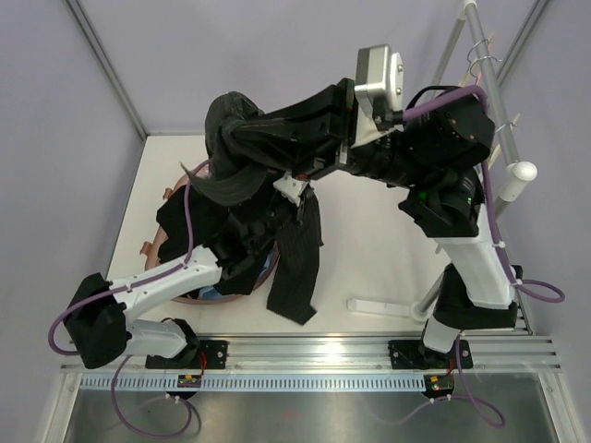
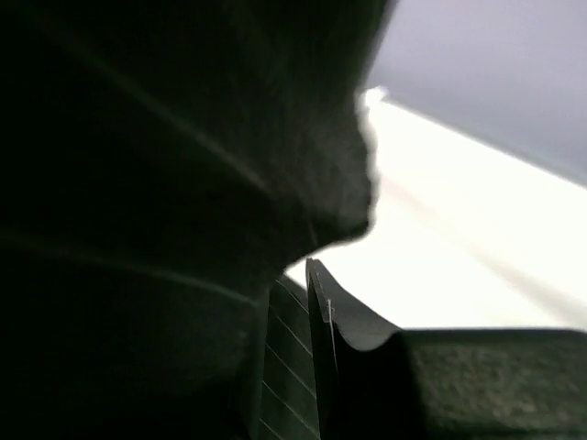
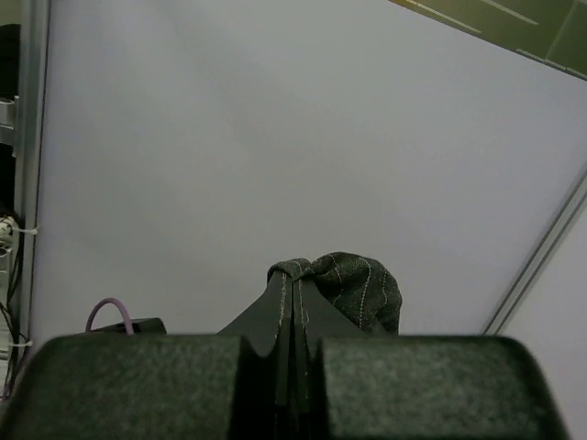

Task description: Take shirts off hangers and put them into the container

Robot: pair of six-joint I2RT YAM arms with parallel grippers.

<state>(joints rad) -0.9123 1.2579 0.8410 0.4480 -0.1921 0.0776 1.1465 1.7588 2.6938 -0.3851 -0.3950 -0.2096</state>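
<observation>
Lab cell: plain panels (image 1: 277, 55), aluminium rail (image 1: 305, 355)

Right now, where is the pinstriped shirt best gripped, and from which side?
Probably grip the pinstriped shirt midway along its narrow hanging strip, coming from the right arm's side: the right gripper pinches only the top, and the left arm crowds the other side.

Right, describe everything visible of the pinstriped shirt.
The pinstriped shirt is dark charcoal cloth with fine pale stripes, soft and creased. The right tool is shut on a bunched fold, holding it above the table. From there it hangs as a long limp strip, its end by the container. Cloth also lies against the left tool; whether that grips it is unclear.
</observation>
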